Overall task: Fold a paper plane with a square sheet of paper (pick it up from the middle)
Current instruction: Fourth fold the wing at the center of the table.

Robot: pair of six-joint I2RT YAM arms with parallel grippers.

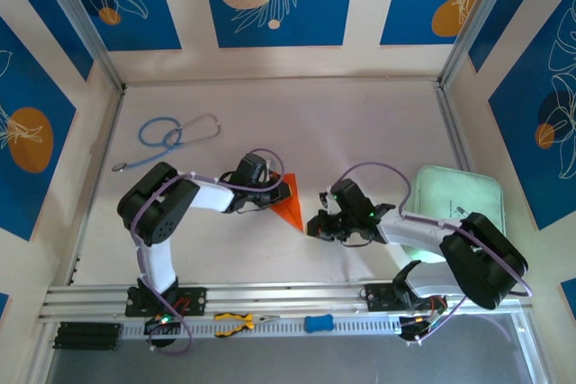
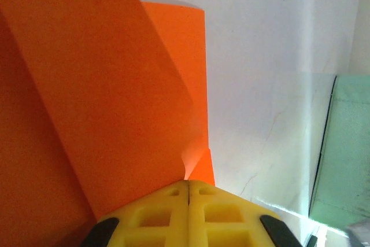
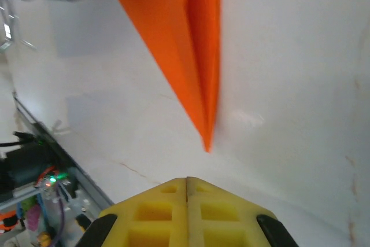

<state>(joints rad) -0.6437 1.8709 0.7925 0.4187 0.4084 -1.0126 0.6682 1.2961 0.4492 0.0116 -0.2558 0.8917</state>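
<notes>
The square sheet of paper is folded into a narrow, pointed orange paper plane (image 1: 291,205) near the middle of the table. My left gripper (image 1: 273,196) is at its wide end. In the left wrist view the yellow jaws (image 2: 189,183) are shut, with a curled edge of the paper plane (image 2: 115,114) running into their seam and a large flap raised on the left. My right gripper (image 1: 314,225) is shut and empty, just right of the plane's point. In the right wrist view the paper plane (image 3: 185,39) points at my right gripper (image 3: 187,179), a short gap away.
A pale green pad (image 1: 459,200) lies at the right under the right arm, and its edge is the pale green pad (image 2: 347,154) in the left wrist view. A blue stethoscope (image 1: 171,137) lies at back left. Yellow pliers (image 1: 236,322) and a blue tool (image 1: 318,322) rest on the front rail.
</notes>
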